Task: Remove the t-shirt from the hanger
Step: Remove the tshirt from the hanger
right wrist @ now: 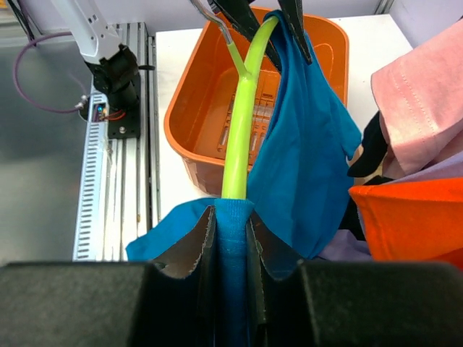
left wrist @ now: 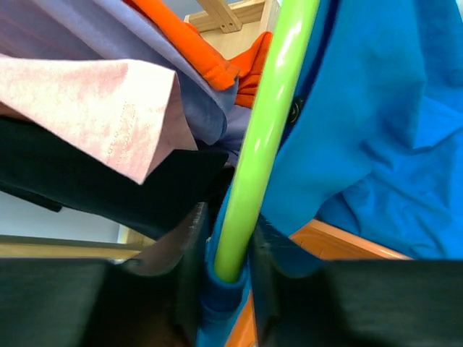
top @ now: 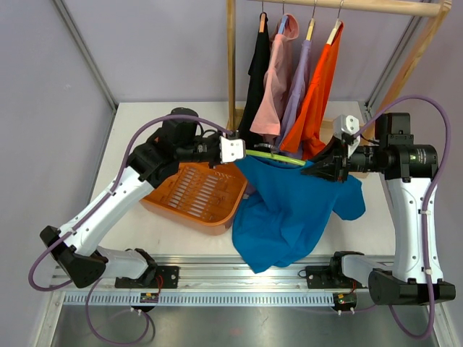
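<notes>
Holding the green hanger [top: 275, 157] roughly level above the table [top: 145, 123], one gripper at each end. Left gripper [top: 239, 150] is narrow and clamped on the hanger's left end. In the left wrist view both fingers [left wrist: 189, 260] press the green bar, with a fold of blue cloth bunched at its tip. Right gripper [top: 319, 168] is narrow too, pinching the blue t-shirt [top: 289, 210] at the hanger's right end. In the right wrist view the bar runs into blue fabric squeezed between the fingers [right wrist: 199, 242]; cannot tell whether the bar itself is caught inside the pinch. T-shirt is on the hanger, draped off the bar, its lower part spread toward the near edge of the table. Orange basket [top: 195, 191] sits on the table below the left gripper, just beside the shirt's left edge. Behind stands a wooden rack [top: 231, 65] with four pieces hanging: black top [top: 257, 69], pink top [top: 275, 87], lilac top [top: 298, 79], orange top [top: 318, 94]. Their lower ends hang near the hanger.
</notes>
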### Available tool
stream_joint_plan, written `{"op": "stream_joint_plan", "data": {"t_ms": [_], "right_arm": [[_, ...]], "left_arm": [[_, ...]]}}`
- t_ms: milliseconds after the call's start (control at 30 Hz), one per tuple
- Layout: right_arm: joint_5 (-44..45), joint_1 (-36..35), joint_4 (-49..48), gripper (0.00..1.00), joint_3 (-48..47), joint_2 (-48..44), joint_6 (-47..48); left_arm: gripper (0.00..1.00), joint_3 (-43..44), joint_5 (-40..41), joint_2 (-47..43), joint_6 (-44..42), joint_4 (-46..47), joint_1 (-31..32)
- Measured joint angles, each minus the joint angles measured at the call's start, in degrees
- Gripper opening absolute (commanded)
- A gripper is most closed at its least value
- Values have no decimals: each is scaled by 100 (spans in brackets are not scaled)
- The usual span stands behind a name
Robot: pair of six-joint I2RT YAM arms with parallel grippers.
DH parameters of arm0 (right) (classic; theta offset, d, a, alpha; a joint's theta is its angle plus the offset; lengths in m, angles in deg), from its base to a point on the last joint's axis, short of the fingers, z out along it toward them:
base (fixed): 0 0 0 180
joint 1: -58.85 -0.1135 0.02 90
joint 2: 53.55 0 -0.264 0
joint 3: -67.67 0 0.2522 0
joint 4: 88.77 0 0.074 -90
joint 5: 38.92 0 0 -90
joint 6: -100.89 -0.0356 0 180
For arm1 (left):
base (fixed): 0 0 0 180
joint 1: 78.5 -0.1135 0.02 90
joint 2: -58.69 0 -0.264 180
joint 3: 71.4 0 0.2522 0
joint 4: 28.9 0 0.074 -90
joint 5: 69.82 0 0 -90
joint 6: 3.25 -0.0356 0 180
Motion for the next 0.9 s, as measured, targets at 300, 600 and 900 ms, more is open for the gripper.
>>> {"op": "stream_joint_plan", "data": {"t_ms": [300, 600, 900], "right_arm": [[317, 13, -605, 9, 229, -42, -1823], [905, -13, -1681, 49, 122, 31, -3193], [1742, -15, -2133, 76, -894, 286, -4070]], "left_arm": [[0, -306, -339, -15, 234, 31, -44], [0, -520, -9, -85, 1320, 588, -59], [0, -417, 293, -74, 2201, 601, -42]]}}
